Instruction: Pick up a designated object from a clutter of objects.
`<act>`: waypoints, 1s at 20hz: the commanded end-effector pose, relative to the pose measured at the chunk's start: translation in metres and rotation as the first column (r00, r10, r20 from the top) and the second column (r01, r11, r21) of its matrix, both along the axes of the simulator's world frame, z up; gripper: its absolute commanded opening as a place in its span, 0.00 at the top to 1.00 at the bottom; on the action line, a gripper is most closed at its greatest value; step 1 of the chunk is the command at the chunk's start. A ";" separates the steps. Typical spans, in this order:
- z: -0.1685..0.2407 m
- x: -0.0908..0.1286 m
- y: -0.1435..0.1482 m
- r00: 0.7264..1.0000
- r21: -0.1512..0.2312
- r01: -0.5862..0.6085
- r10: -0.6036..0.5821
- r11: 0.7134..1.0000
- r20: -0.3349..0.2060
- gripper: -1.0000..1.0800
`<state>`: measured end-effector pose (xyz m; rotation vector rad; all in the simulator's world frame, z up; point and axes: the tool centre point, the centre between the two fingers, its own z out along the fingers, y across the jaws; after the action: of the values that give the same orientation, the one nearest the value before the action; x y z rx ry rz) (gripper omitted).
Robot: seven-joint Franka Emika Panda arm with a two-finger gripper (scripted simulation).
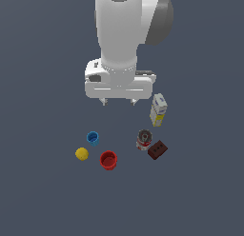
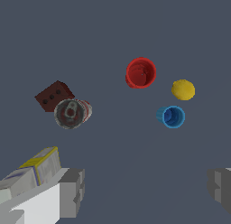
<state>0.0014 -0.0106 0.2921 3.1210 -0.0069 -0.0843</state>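
The small tin can (image 1: 144, 139) with a red-and-white label and dark grey metal top stands upright on the floor, touching or nearly touching the dark brown box (image 1: 157, 149). It also shows in the wrist view (image 2: 71, 113), with the box (image 2: 53, 95) beside it. My gripper (image 1: 118, 102) hangs open and empty above the floor, behind the clutter and apart from the can. In the wrist view its grey fingertips (image 2: 72, 191) stand wide apart at the picture's edge.
A white-yellow carton (image 1: 158, 109) stands on the exterior view's right, close to my gripper. A blue cup (image 1: 93, 138), a yellow ball (image 1: 82, 154) and a red cup (image 1: 108, 160) lie on the exterior view's left of the can.
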 end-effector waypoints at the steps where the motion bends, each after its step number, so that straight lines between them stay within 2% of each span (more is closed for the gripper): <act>1: 0.000 0.000 0.000 1.000 -0.001 -0.002 0.002 1.000 0.000 0.04; 11: -0.019 0.007 0.013 0.999 -0.002 0.037 -0.037 0.999 0.007 0.04; 20: -0.071 0.021 0.050 0.990 -0.001 0.139 -0.139 0.990 0.027 0.04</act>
<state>0.0203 0.0319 0.2317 3.1160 -0.1922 -0.0491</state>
